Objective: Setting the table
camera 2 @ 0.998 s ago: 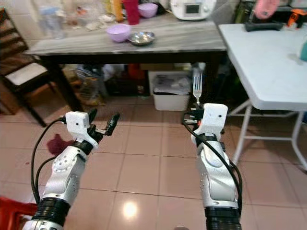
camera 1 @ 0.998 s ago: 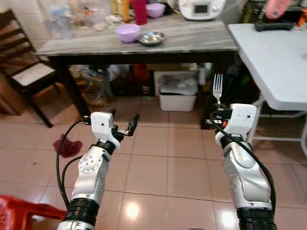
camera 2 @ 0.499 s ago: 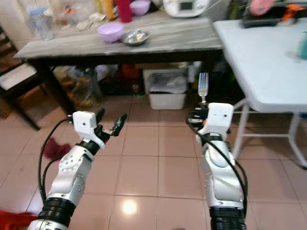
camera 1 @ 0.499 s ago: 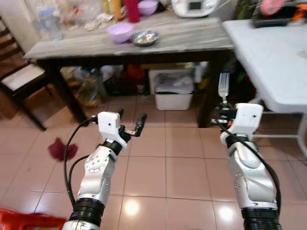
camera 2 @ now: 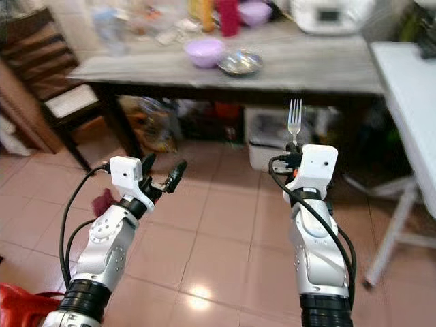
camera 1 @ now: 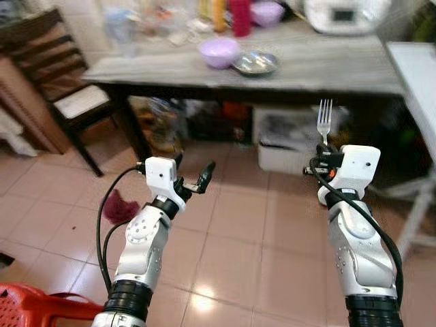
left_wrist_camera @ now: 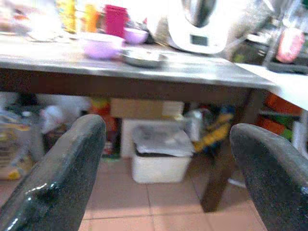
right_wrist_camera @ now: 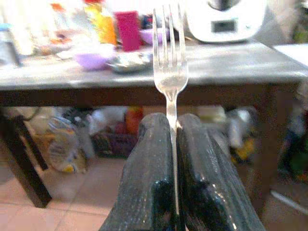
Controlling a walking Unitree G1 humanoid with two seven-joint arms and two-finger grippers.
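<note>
The fork (camera 1: 325, 121) stands upright, pinched in the right gripper (camera 1: 322, 161), while the left gripper (camera 1: 193, 176) is spread and empty. The view has turned left, so the grey worktop (camera 1: 327, 65) with the purple bowl (camera 1: 219, 52) now lies ahead; carrying continues.

A floor of glossy pinkish tiles (camera 1: 238, 231) reflects a bright spot of light. A dark-legged worktop (camera 1: 327, 65) with a grey marbled top stands ahead. Under it sit a white plastic bin (camera 2: 272, 133) and clear bags (camera 1: 163, 126). A dark wooden chair (camera 1: 65, 88) with a pale seat stands beside the worktop's end. A white folding table (camera 2: 409, 82) stands at the other end. A dark red rag (camera 1: 121, 206) lies on the tiles, and a red plastic stool (camera 1: 34, 310) is in the near corner.
</note>
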